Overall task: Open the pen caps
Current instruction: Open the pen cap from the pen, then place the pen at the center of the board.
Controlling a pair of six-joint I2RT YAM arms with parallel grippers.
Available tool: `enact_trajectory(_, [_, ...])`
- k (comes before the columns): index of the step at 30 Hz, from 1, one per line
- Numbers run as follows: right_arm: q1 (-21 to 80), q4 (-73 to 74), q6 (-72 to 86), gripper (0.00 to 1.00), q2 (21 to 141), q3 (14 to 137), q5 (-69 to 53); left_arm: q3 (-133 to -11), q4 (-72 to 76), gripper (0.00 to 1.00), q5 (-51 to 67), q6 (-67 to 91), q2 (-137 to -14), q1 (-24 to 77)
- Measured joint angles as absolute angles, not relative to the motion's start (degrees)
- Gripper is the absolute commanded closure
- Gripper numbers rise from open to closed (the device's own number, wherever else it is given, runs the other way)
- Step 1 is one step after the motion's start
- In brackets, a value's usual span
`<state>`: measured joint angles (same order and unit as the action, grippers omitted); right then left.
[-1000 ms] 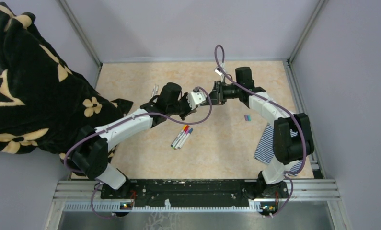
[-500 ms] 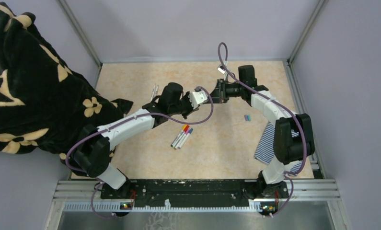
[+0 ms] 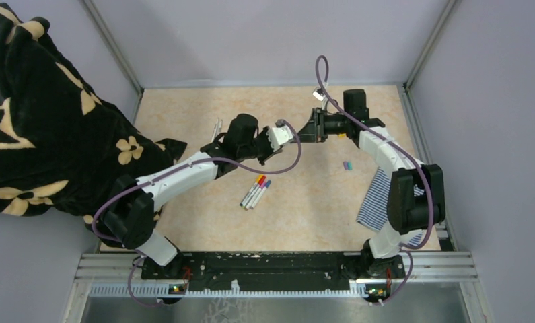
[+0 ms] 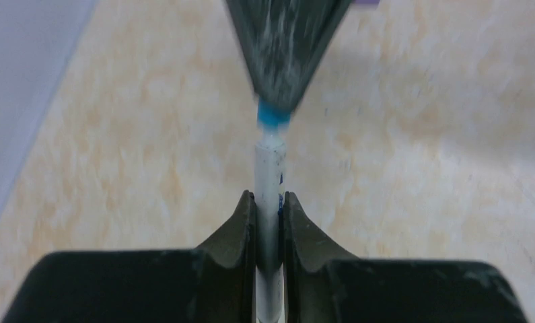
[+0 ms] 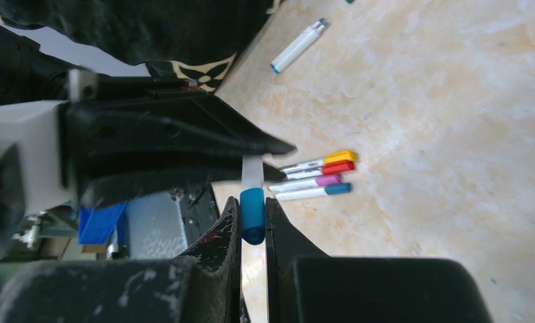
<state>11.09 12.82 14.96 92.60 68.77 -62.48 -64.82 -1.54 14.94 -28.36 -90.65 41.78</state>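
A white pen (image 4: 270,176) hangs above the table, held between both grippers. My left gripper (image 4: 269,199) is shut on its barrel. The pen's blue cap (image 5: 252,210) sits between the fingers of my right gripper (image 5: 252,206), which is shut on it. In the left wrist view the blue cap (image 4: 273,120) stands just beyond a narrow white neck of the pen, under the right gripper's dark fingers (image 4: 288,54). From above, the two grippers meet tip to tip, left gripper (image 3: 290,134) facing right gripper (image 3: 305,133).
Several capped pens (image 3: 254,192) lie side by side near the table's middle, and two more pens (image 3: 217,126) at the back left. Two loose caps (image 3: 347,164) lie at the right. A striped cloth (image 3: 375,198) lies by the right arm. A black flowered blanket (image 3: 42,114) covers the left side.
The right gripper has drawn to the right and slightly back with the blue cap. The left gripper has stayed nearly still on the barrel.
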Motion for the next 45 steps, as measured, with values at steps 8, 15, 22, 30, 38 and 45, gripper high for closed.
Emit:
enact_trajectory(8, [2.4, 14.5, 13.1, 1.0, 89.9, 71.7, -62.0, -64.6, -14.4, 1.0, 8.8, -28.4, -92.9, 37.7])
enact_trajectory(15, [3.2, 15.0, 12.6, 1.0, 89.3, 71.8, -62.0, -64.6, -16.7, 1.0, 4.7, -27.9, -93.1, 38.2])
enact_trajectory(22, [3.2, 15.0, 12.6, 1.0, 89.3, 71.7, -60.4, -65.4, -17.2, 1.0, -1.6, -26.5, -95.3, 36.7])
enact_trajectory(30, [3.2, 14.5, 13.1, 1.0, 89.3, 71.6, -59.4, -69.2, -21.5, 1.0, -1.0, -23.9, -96.4, 27.9])
enact_trajectory(38, [3.2, 14.1, 13.3, 1.0, 89.3, 71.2, -58.5, -67.9, -24.4, 1.0, 1.6, -20.7, -96.3, 18.9])
enact_trajectory(45, [3.2, 14.0, 13.7, 1.0, 89.3, 70.3, -58.2, -66.5, -26.6, 1.0, 4.9, -17.8, -96.3, 12.8])
